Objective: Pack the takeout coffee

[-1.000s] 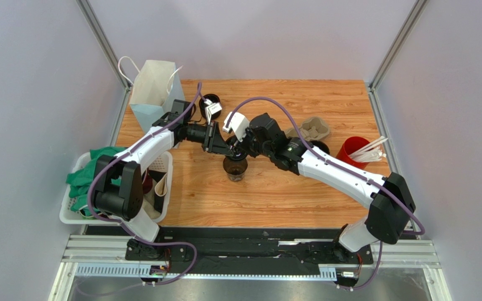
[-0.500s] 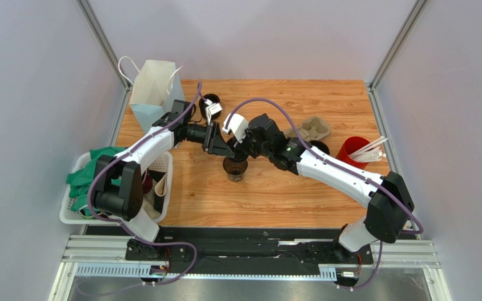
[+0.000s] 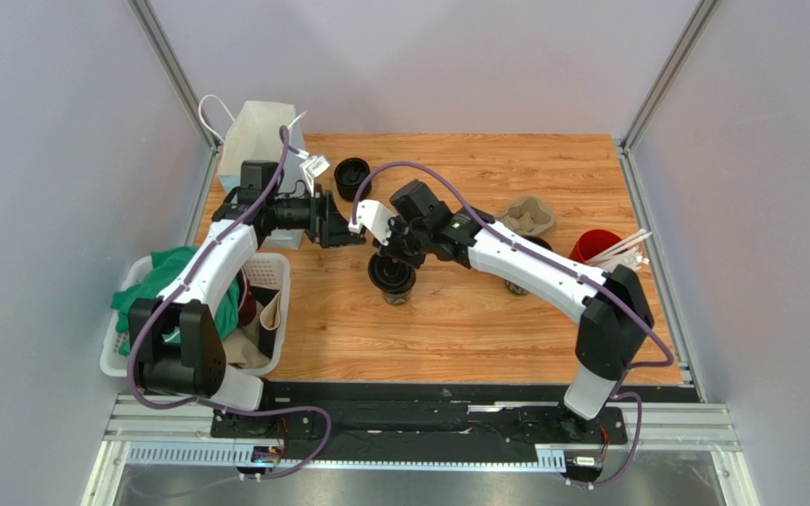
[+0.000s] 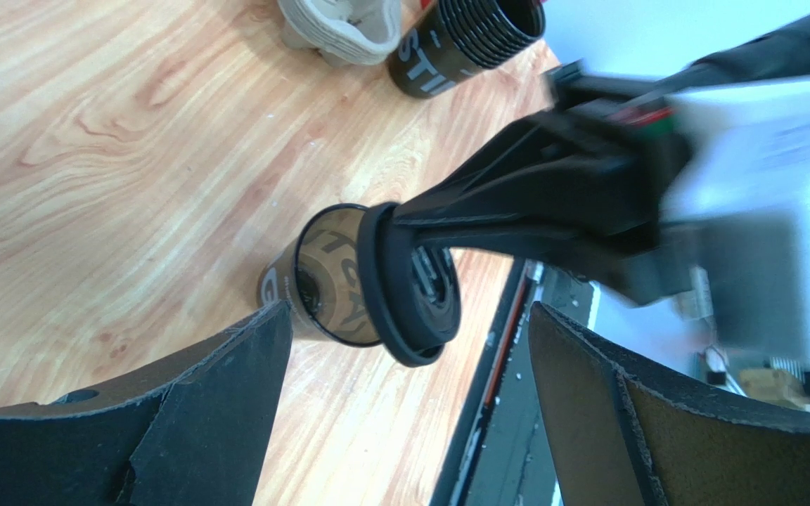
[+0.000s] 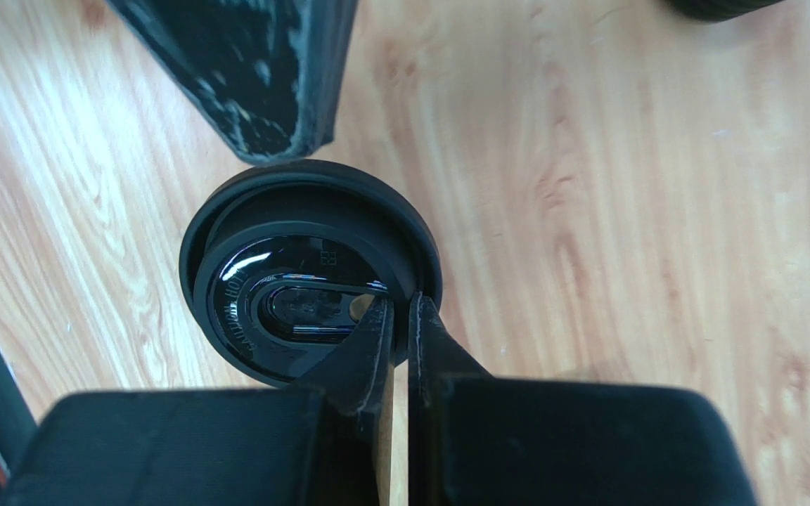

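Far left of the left gripper, a white basket is sitting with green cloth spilling over its rim. A paper bag is standing just behind that gripper's wrist. The left gripper is hanging released, jaws spread wide with nothing between them, pointing at the takeout coffee and clear of it. The coffee is standing upright on the wood surface, just right of the left gripper's tips and directly under the right gripper. The right gripper is clenching the rim of the black lid, its fingers pinching the thin edge between them. The lid is hanging just off the cup's mouth and looking slightly tilted in the left wrist view; it isn't seated. Behind both grippers a second black round item is resting on the surface; cup or lid, can't tell. Right of the right gripper, past its arm, a cardboard cup tray is lying with a ribbed black cup just beside it. A red cup with white straws is sitting farthest right.
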You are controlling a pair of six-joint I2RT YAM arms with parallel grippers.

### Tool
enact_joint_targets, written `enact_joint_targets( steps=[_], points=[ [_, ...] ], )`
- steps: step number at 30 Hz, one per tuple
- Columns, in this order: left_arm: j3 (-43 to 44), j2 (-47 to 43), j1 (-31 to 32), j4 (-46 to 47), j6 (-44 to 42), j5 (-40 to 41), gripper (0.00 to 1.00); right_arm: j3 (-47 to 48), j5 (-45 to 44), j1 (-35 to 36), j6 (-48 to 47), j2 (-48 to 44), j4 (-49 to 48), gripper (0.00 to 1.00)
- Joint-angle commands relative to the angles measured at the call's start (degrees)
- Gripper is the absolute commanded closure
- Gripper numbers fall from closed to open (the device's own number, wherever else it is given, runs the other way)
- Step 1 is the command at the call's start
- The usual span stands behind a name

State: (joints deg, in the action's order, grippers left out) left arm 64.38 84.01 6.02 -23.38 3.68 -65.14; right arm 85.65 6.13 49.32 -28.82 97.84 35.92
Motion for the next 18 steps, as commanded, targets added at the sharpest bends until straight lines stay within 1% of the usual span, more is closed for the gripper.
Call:
enact_joint_targets(
  steps=[1,4,8,16,18],
  points=[
    [-2.5,-3.5,-2.8,4.3,0.6,0.6,0.09,3.9,2.8,0.2,-3.5,3.8,7.6,0.96],
    [-3.4,-3.6,-4.4,6.1,2.3,-0.4,0.09,6.4,2.5,0.0,-4.2,5.9,10.2,0.94],
    [-4.4,-3.3,-5.0,8.4,3.3,-0.9,0.09,9.3,2.0,-0.3,-4.3,7.7,12.6,0.93],
    [-5.2,-3.5,-5.0,9.8,3.8,-1.4,0.1,12.7,1.8,-0.5,-3.5,8.9,13.2,0.92],
    [-5.3,-3.6,-5.0,10.2,4.1,-1.5,0.1,15.2,1.6,-0.6,-3.6,10.4,14.3,0.92]
  ],
)
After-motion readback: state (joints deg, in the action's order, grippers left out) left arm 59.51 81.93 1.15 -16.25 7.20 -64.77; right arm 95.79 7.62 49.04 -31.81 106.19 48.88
